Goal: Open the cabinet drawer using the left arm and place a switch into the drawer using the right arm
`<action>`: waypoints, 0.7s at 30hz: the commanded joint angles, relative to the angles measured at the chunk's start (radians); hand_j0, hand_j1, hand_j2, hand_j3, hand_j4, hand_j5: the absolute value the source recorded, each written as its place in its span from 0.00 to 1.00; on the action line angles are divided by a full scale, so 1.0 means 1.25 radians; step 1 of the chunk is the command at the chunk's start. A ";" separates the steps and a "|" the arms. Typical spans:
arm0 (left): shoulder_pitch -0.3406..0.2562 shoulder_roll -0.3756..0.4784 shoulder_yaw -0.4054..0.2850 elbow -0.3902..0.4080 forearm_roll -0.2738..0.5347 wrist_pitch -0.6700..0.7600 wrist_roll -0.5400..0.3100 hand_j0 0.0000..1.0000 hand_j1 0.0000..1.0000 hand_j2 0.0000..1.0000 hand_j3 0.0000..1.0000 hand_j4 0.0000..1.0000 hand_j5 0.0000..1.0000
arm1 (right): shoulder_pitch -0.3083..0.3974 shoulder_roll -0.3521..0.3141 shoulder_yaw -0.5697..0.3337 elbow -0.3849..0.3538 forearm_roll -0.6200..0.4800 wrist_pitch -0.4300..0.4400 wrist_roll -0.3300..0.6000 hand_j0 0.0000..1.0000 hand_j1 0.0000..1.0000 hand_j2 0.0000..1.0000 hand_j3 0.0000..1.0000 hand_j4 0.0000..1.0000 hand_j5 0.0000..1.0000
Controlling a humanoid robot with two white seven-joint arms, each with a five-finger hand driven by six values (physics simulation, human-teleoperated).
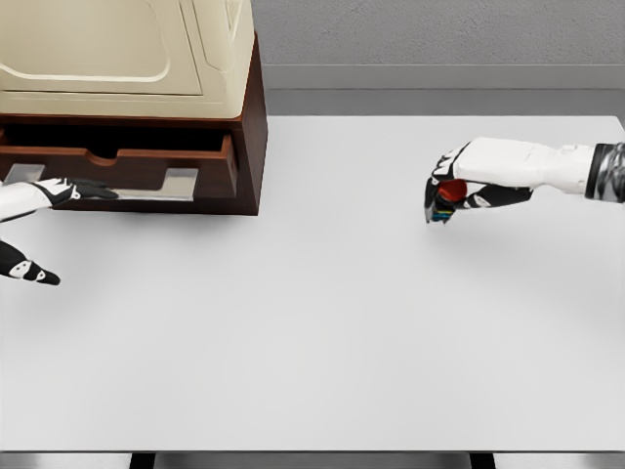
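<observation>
Apparently empty drawer [117, 156], switch [447, 195] elsewhere.

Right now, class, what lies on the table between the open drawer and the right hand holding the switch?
Nothing: in the head view, only bare white table separates the drawer from the right hand gripping the switch.

Head view: bright, even, diffuse light with no visible source. White table [322, 322] is near blown out, with a faint grey falloff to the lower right. Soft shadow under the cabinet [127, 59] overhang and inside the drawer [117, 161] opening. No glare. Slightly soft render; small details smeared. No edge distortion.
</observation>
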 commanded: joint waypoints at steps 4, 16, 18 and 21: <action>0.009 0.027 0.001 -0.017 0.010 0.002 0.000 1.00 1.00 1.00 1.00 1.00 1.00 | -0.011 0.021 0.000 -0.019 -0.041 0.001 -0.001 0.51 0.51 0.51 0.51 0.51 0.51; 0.033 0.090 0.003 -0.050 0.025 0.002 0.001 1.00 1.00 1.00 1.00 1.00 1.00 | -0.059 0.062 0.000 -0.070 -0.092 0.001 -0.001 0.51 0.51 0.51 0.51 0.51 0.51; 0.036 0.095 0.003 -0.054 0.029 0.002 0.001 1.00 1.00 1.00 1.00 1.00 1.00 | -0.059 0.070 0.000 -0.070 -0.098 0.001 -0.001 0.51 0.51 0.51 0.51 0.51 0.51; 0.049 0.111 0.006 -0.062 0.036 0.002 0.001 1.00 1.00 1.00 1.00 1.00 1.00 | -0.069 0.081 0.000 -0.070 -0.109 0.001 -0.001 0.51 0.51 0.51 0.51 0.51 0.51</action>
